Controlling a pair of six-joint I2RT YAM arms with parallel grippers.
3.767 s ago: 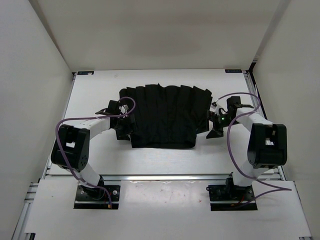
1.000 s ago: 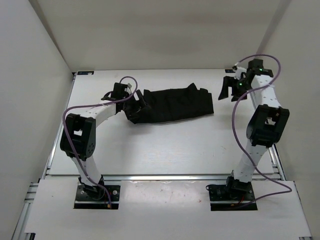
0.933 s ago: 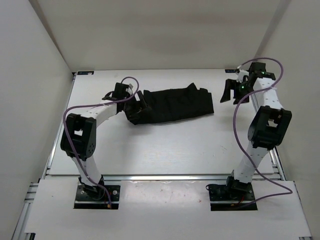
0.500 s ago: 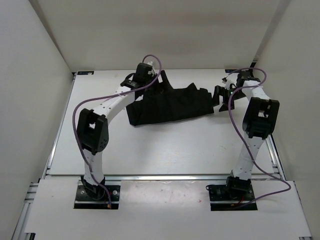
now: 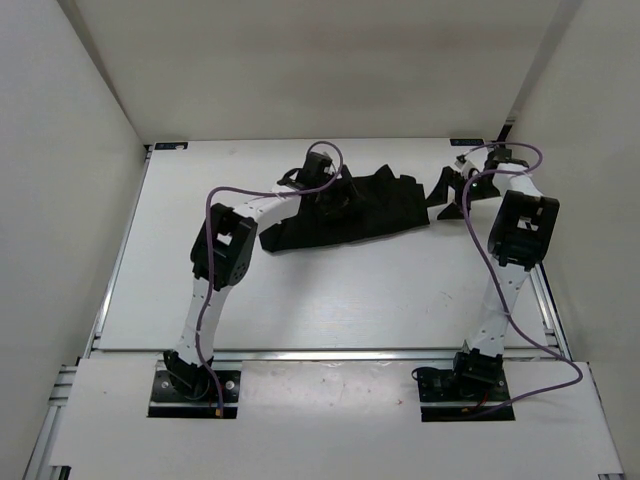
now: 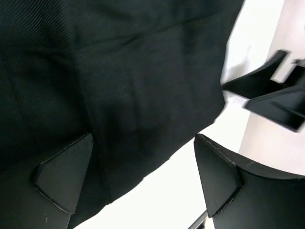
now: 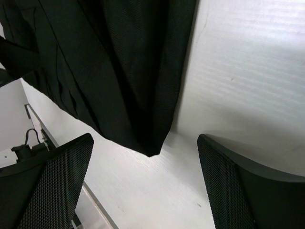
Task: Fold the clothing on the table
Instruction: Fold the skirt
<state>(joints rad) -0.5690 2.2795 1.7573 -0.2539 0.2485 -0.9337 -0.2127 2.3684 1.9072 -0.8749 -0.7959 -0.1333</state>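
Overhead, the clothing (image 5: pixel 365 212) lies as a rumpled black band across the upper middle of the bench (image 5: pixel 330 290), seemingly folded once already. The left claw (image 5: pixel 332 196) hangs over the band's left-centre, spread wide and holding nothing. The right claw (image 5: pixel 448 195) sits just off the band's right end, also spread and empty. Both arms are stretched far out and the claws are near each other, so a careless inward sweep could knock them together. From the left wrist, cloth fills the upper left of the frame and its edge runs down between the fingers (image 6: pixel 62 176), with bare bench at lower middle and the other claw blurred at the right edge. I cannot tell whether the fingers touch the cloth. Closing here would likely pinch only the top layer, and a lift would then drag the fold open. From the right wrist, a cloth corner points down toward the frame's centre, with bench to its right. The stacked edges there look uneven, so a grab may catch one layer, leave the rest and skew the next fold.
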